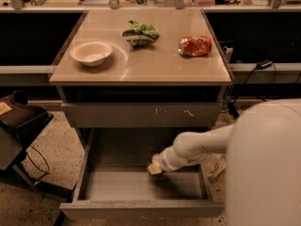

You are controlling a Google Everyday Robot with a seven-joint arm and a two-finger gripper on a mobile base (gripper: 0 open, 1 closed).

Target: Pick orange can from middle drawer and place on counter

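Note:
The middle drawer (117,188) is pulled open below the counter (141,67), and its grey floor shows. My gripper (154,168) is down inside the drawer at the middle right, near the back. My white arm (197,147) reaches in from the right. Only a pale tan tip shows at the end of the arm. The orange can is visible on the counter.
On the counter are a white bowl (91,52), a crumpled green bag (140,33) and a crushed orange-red can (194,45). A closed drawer front with pale scratches (141,114) is above the open drawer. A black chair (19,121) stands at the left. My white body (268,168) fills the lower right.

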